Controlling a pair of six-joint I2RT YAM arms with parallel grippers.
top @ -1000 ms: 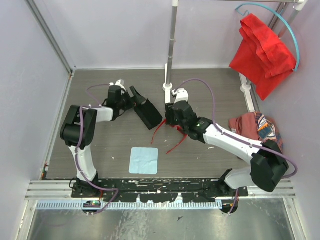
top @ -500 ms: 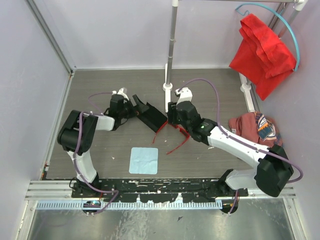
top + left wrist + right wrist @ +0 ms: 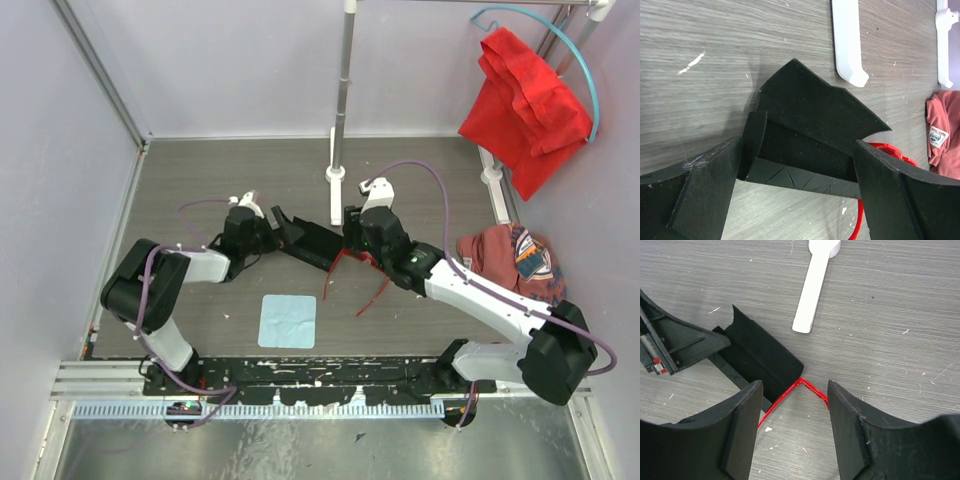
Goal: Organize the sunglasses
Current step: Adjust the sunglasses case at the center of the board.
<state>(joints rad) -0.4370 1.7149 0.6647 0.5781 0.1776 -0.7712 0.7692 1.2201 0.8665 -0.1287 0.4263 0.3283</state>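
Observation:
The sunglasses (image 3: 365,263) have a thin red frame and lie on the grey floor with their arms spread toward the near edge. My right gripper (image 3: 350,250) is over them with its jaws apart. In the right wrist view (image 3: 795,390) one red arm and hinge (image 3: 780,402) show between the fingers, and the front runs in behind the right finger. The black case (image 3: 312,243) lies open, its mouth end touching that hinge. My left gripper (image 3: 283,228) is open around the case's lower flap (image 3: 799,172). A red rim (image 3: 885,149) shows past the case.
A pale blue cloth (image 3: 287,320) lies near the front. A white post base (image 3: 335,190) stands just behind the case. A crumpled reddish garment (image 3: 510,255) lies at the right, and a red cloth (image 3: 525,100) hangs above it. Walls close off the left and back.
My left gripper has swung the case round so it lies crosswise, its far end against the sunglasses. The sunglasses and my right gripper have shifted a little to the right.

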